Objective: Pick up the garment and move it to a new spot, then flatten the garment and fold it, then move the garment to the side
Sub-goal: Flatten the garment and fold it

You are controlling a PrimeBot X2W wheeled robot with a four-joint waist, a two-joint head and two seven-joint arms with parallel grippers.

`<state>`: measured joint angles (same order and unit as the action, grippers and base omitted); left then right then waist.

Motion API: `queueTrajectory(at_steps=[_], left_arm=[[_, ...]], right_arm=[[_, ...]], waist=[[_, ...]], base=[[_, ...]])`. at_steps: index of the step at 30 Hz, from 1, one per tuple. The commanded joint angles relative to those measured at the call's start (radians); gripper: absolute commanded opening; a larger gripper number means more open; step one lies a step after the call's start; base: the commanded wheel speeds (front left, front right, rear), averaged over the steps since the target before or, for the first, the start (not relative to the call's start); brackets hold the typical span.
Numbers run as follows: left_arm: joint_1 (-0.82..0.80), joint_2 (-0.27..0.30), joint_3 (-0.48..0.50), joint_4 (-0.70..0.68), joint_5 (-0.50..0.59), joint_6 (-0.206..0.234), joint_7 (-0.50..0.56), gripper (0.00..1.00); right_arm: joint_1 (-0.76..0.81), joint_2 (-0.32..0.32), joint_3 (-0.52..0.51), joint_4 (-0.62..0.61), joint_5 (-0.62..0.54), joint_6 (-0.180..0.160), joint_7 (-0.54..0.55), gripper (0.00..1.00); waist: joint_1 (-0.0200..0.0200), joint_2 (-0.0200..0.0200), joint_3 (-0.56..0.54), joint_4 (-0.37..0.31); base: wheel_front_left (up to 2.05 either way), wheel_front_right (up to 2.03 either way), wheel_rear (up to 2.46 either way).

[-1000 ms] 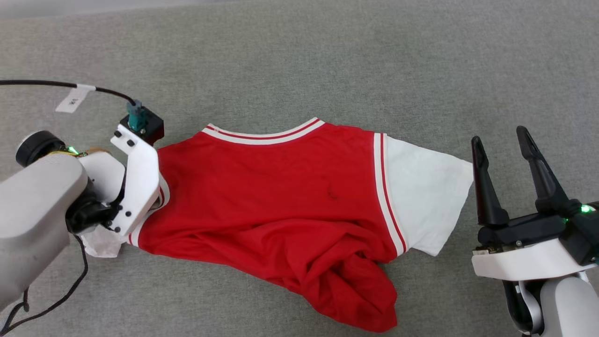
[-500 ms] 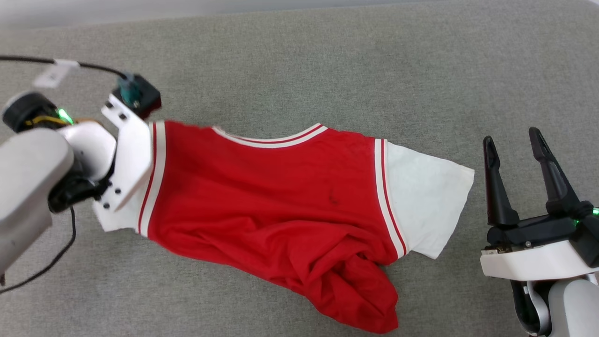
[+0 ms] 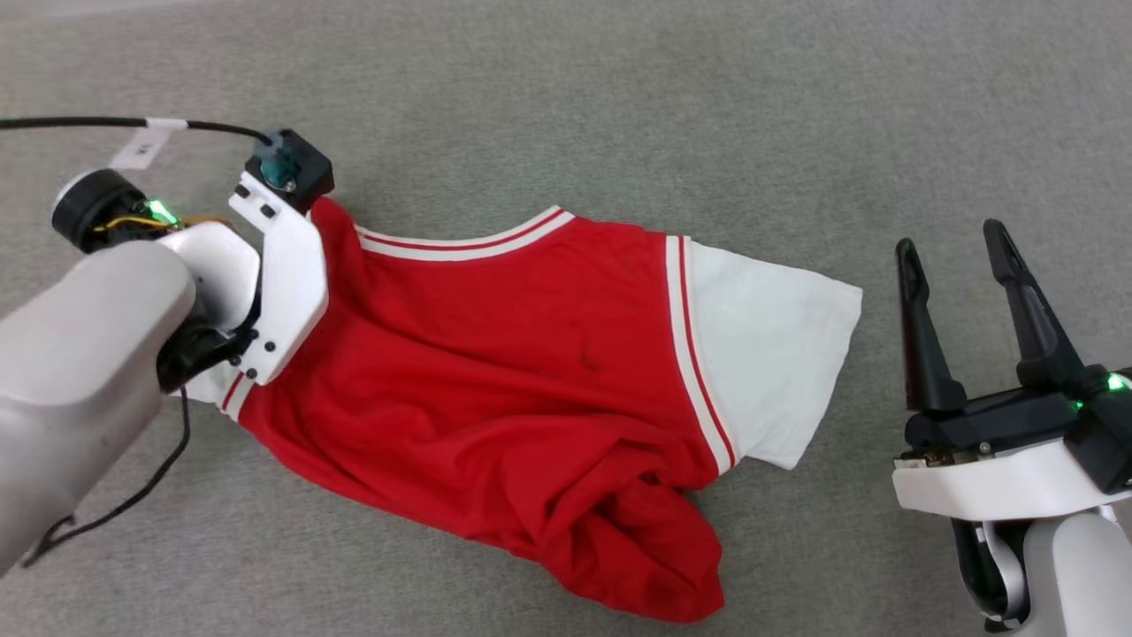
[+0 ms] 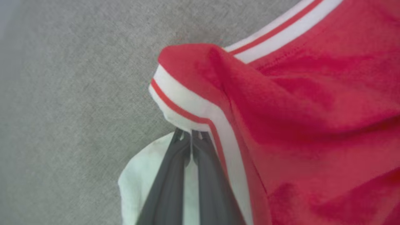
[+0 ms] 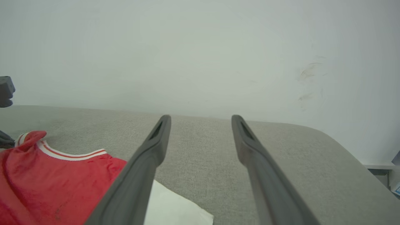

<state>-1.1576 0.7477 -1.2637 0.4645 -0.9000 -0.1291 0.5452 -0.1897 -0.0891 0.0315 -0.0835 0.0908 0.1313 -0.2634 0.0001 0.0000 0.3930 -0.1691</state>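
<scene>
The counter [image 3: 619,106] has a soft grey cloth cover with a fine weave. Its far corner is round, and a plain pale wall [image 5: 200,47] stands behind it, with a few faint dark marks on it. There is one garment [image 3: 495,372], red, lying on the counter between the two arms. Its striped neck band is on the far side and its bottom part is bunched up in folds on the near side. It has two white sleeves. One sleeve [image 3: 769,354] lies flat near the right claw, and the other sleeve [image 4: 137,175] is by the left claw. There are two claws. The left claw [image 4: 191,135] is closed tight, pinching the white and red striped band by the sleeve, and the cloth there is pulled up into a little peak. The right claw [image 3: 947,234] is wide open, holds nothing, and is just beside the flat sleeve but not touching it. One black cable [image 3: 88,122] with one white tag [image 3: 141,146] runs to the left arm.
</scene>
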Motion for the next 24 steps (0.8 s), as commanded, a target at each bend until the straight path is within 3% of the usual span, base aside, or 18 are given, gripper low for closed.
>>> queueTrajectory(at_steps=[1, 6, 7, 8, 15, 19, 24], left_arm=[[0.016, -0.015, -0.006, 0.021, 0.003, 0.000, 0.003, 0.00], [0.045, -0.035, -0.024, 0.092, 0.025, 0.001, 0.021, 0.00], [0.043, -0.032, -0.024, 0.100, 0.032, 0.002, 0.009, 0.24], [0.037, -0.031, -0.023, 0.103, 0.041, 0.002, -0.011, 1.00], [0.005, -0.019, 0.022, 0.106, 0.081, 0.020, -0.269, 1.00], [0.043, -0.005, 0.082, 0.077, 0.095, 0.102, -0.472, 1.00], [0.142, 0.010, 0.156, -0.001, 0.089, 0.253, -0.702, 1.00]], right_arm=[[-0.014, 0.007, -0.002, 0.000, 0.001, -0.001, -0.002, 1.00], [-0.017, 0.012, -0.008, 0.007, -0.002, -0.001, -0.002, 1.00], [-0.014, 0.013, -0.010, 0.008, -0.003, -0.001, -0.002, 1.00], [-0.011, 0.014, -0.010, 0.008, -0.003, -0.001, -0.002, 1.00], [0.006, 0.003, -0.023, 0.014, -0.007, -0.001, -0.002, 1.00], [-0.004, -0.027, -0.051, 0.005, -0.011, -0.001, -0.002, 1.00], [-0.052, -0.108, -0.075, -0.001, -0.009, -0.001, -0.002, 1.00]], waist=[[-0.0001, 0.0000, 0.016, -0.018], [-0.0001, 0.0000, 0.015, -0.026], [-0.0001, 0.0000, 0.010, -0.024], [-0.0001, 0.0000, 0.005, -0.021], [-0.0001, 0.0000, -0.062, 0.016], [-0.0001, 0.0000, -0.104, 0.042], [-0.0001, 0.0000, -0.144, 0.075]], base=[[0.00, 0.00, 0.00], [0.00, 0.00, 0.00], [0.00, 0.00, 0.00], [0.00, 0.00, 0.00], [0.00, 0.00, 0.00], [0.00, 0.00, 0.00], [0.00, 0.00, 0.00]])
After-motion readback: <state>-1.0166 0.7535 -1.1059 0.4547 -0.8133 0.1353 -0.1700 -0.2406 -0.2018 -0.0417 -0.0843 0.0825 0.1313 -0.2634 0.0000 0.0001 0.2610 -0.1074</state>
